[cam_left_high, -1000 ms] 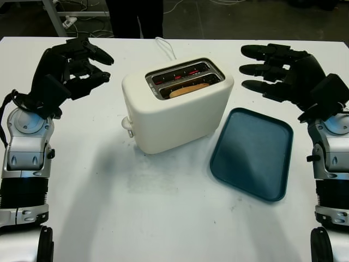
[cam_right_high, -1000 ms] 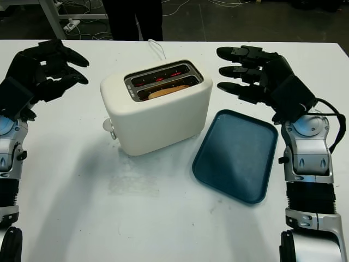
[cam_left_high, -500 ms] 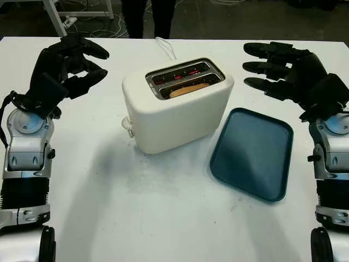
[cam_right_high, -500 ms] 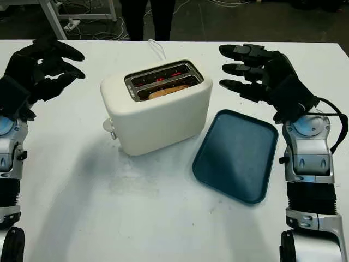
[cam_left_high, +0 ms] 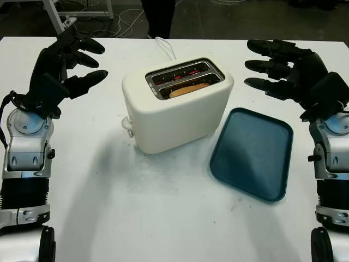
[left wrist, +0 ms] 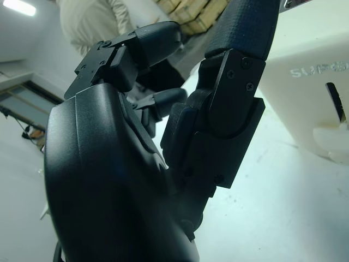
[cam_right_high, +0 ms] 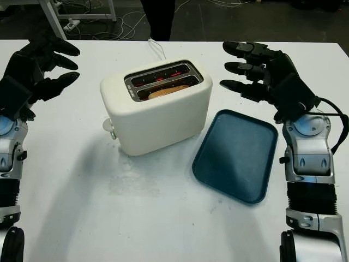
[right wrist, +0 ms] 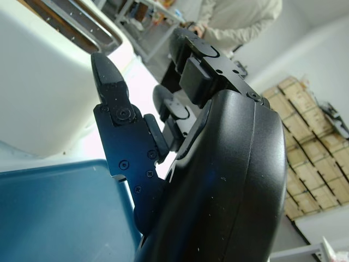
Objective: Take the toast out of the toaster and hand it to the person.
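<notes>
I am at the very start of the job: the toast (cam_left_high: 189, 89) sits down in the nearer of the 2 slots of the cream toaster (cam_left_high: 177, 112), which stands in the middle of the white table (cam_left_high: 163, 218), a little toward its far edge. My left hand (cam_left_high: 62, 68) is raised over the table's far left corner, open and holding nothing, well apart from the toaster's left end. My right hand (cam_left_high: 289, 73) hovers toward the far right corner, open and empty too, fingers pointing at the toaster, above the far edge of the dark blue tray (cam_left_high: 253, 153) that lies just beside the toaster's right end. A person (cam_left_high: 158, 16) stands beyond the far edge. The step in hand, as I judge it, is the wait. Next I must bring 1 hand over the near slot, pinch the toast's exposed top edge, and lift it straight up before offering it across the far edge.
</notes>
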